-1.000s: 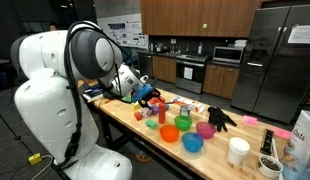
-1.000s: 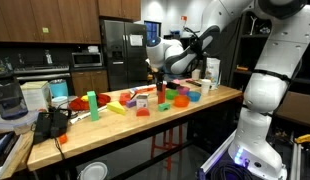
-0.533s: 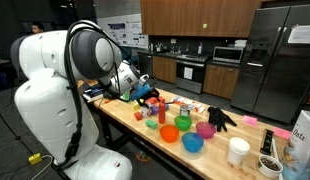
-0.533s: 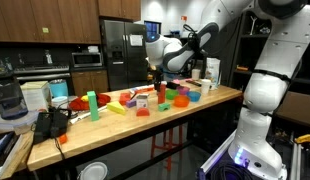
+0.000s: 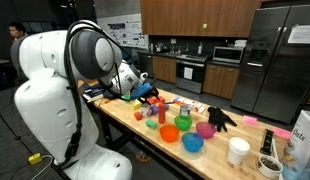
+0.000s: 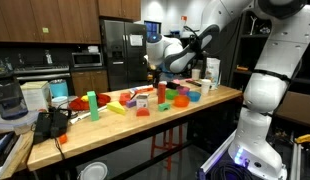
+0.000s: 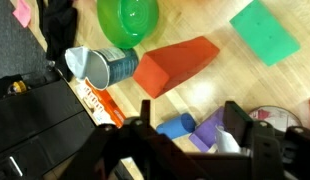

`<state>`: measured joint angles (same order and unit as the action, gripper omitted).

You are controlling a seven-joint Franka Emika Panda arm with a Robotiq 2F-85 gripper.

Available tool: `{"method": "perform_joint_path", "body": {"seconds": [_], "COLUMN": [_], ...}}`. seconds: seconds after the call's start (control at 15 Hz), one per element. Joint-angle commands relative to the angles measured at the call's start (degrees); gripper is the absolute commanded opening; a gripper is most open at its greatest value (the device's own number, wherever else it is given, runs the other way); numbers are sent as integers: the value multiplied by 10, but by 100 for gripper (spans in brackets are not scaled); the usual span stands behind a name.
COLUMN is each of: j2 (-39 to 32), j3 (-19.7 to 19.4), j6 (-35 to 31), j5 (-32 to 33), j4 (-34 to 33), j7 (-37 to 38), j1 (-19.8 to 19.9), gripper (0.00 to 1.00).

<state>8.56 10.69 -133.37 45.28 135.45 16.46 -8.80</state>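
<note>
Even overhead light washes the worktop (image 6: 115, 118) in both exterior views, casting only soft shadows; the small frames leave fine detail mushy. The wrist view is bright, with the pincer (image 7: 190, 138) dark and blurred up close.

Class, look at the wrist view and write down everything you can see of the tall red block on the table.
The red block is a tall, straight, solid orange-red shape, smooth, perhaps plastic or foam. It stands upright on the wooden table, by a tin can. A green bowl sits just beyond it; the gripper is apart from it.
</note>
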Motion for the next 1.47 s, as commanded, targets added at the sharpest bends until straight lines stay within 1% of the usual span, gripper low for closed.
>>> {"method": "perform_joint_path", "body": {"seconds": [0.0, 0.07, 0.2, 0.27, 0.4, 0.67, 0.73, 0.8, 0.87, 1.0, 1.2, 1.33, 1.4], "j2": [12, 12, 12, 11, 11, 11, 11, 11, 11, 10, 10, 10, 11], "j3": [0, -1, -1, -1, -1, -2, 0, 0, 0, 1, 2, 3, 3], "j6": [-30, -33, -35, -36, -37, -40, -34, -34, -34, -32, -29, -31, -35], "j5": [42, 48, 51, 51, 47, 47, 50, 51, 52, 52, 55, 84, 121], "j4": [11, 11, 11, 10, 11, 11, 10, 9, 9, 9, 8, 8, 10], "j7": [17, 20, 22, 23, 23, 25, 30, 34, 36, 44, 57, 73, 80], "j1": [9, 9, 9, 9, 9, 9, 9, 9, 10, 10, 10, 13, 16], "gripper": [44, 35, 21, 12, 0, 0, 26, 27, 30, 43, 64, 78, 84]}}
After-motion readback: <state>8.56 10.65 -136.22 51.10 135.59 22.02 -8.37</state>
